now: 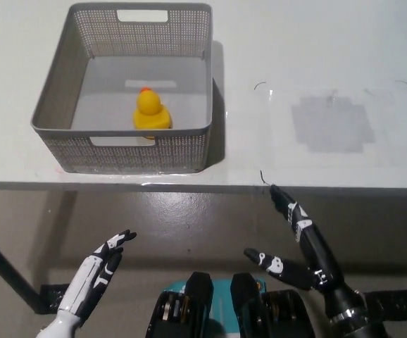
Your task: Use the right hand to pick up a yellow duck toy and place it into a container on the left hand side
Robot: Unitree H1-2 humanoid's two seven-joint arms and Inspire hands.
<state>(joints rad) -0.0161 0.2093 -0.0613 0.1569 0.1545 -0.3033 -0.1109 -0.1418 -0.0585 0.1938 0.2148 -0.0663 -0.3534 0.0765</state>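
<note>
You had the small yellow rubber duck toy (151, 111) sitting upright on the floor of the grey perforated plastic basket (63, 95) in the upper left of the frame, so by the look of it the placing was done. The black right hand (298, 246) hung at the lower right, below the edge of the white table (316, 63), fingers spread and holding nothing. The white left hand (94, 274) rested at the lower left, also empty and apparently open (only part of it showed, so take that loosely). What remained, as I judged it, was parking the arm: you did well to bring it down clear of the table edge and well apart from the basket, so nothing could nudge the duck.
</note>
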